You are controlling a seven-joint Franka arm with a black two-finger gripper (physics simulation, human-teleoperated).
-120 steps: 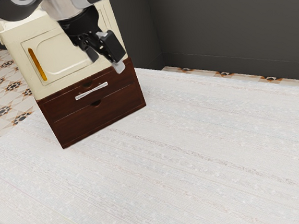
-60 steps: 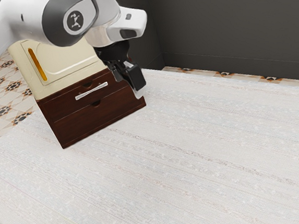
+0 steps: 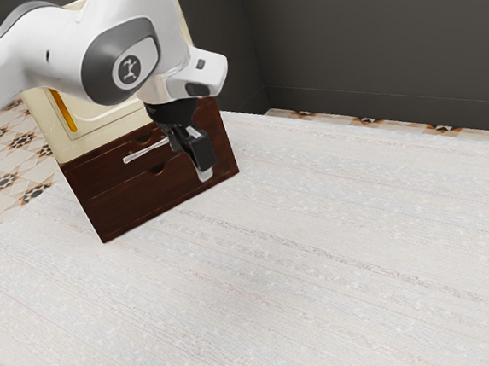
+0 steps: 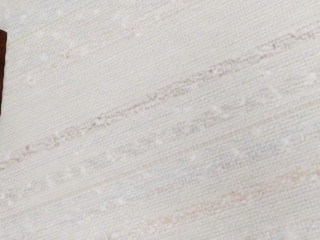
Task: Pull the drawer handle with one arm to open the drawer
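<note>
Whitish, streaked tabletop (image 3: 278,274) lay nearest. Black gripper (image 3: 199,168) hung before the dark-brown wooden drawer (image 3: 103,180), overlapping one end of its straight silver handle (image 3: 143,152); couldn't tell whether spread or pressed together. Drawer sat shut beneath cream cabinet door (image 3: 102,119); dark grey wall (image 3: 369,44) beyond.

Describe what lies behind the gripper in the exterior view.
Visible behind the gripper: the dark brown drawer fronts and most of the silver handle. The handle's end at the gripper is covered.

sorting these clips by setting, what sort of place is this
Possibly a mock room for robot tests: a jointed white robot arm, a small cream-and-dark-wood cabinet on a pale woven-look tabletop, patterned floor tiles.
</note>
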